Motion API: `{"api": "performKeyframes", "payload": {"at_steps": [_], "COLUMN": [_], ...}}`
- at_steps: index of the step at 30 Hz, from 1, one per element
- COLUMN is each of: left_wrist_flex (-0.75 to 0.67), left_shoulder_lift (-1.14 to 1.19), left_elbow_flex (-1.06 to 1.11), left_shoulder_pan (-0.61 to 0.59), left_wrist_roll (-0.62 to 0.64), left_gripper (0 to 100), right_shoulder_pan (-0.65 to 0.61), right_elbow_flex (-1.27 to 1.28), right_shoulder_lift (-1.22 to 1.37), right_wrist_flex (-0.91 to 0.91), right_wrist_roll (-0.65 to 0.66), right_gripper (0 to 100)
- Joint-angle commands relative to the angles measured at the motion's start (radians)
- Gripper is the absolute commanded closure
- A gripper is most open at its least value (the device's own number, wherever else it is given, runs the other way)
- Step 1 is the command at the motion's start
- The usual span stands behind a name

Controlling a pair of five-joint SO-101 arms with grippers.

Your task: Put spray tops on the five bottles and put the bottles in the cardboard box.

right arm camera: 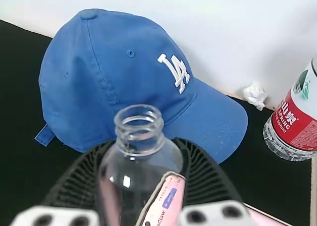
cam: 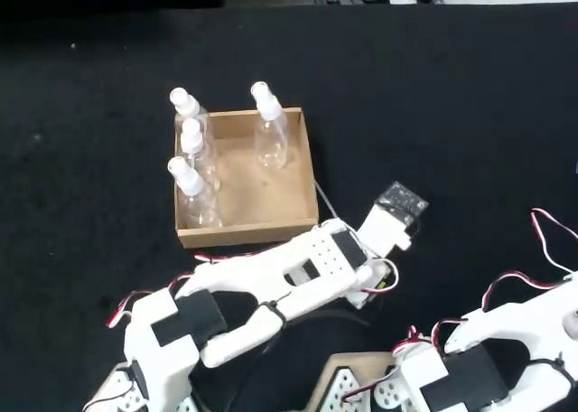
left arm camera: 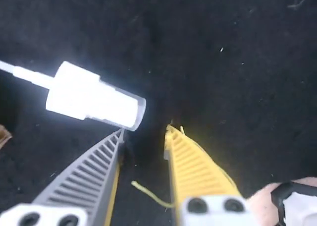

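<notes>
Now | left gripper (left arm camera: 144,131) released beside spray top (left arm camera: 91,98) | right gripper (right arm camera: 144,145) grasping bottle (right arm camera: 139,123), base hidden

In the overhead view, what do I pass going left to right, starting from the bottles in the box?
Three capped bottles in a column, fourth capped bottle, box's right wall, left arm's tip, right arm's red wires.

The spray top (left arm camera: 91,99) and open bottle (right arm camera: 138,156) each run off an edge.
</notes>
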Motion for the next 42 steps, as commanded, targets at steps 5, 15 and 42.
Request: {"api": "performKeyframes", "payload": {"at_steps": [5, 15, 42], "left_wrist_flex": [0.184, 0.135, 0.155], "left_shoulder_lift": [-0.103, -0.018, 0.052], "left_elbow_flex": [-0.194, -0.203, -0.257], "left_shoulder_pan": [-0.059, -0.125, -0.077], "left_wrist_roll": [0.103, 0.511, 0.221], "left_gripper": [78, 70, 91], "right_shoulder_pan": [0.015, 0.017, 0.023], "right_elbow_flex": [-0.038, -0.036, -0.012], "right_shoulder_lift": [-0.005, -0.005, -0.005], "right_wrist_flex": [-0.029, -0.028, -0.034], "right_wrist_roll": [0.011, 0.011, 0.012], "right_gripper": [98.5, 98.5, 98.4]}}
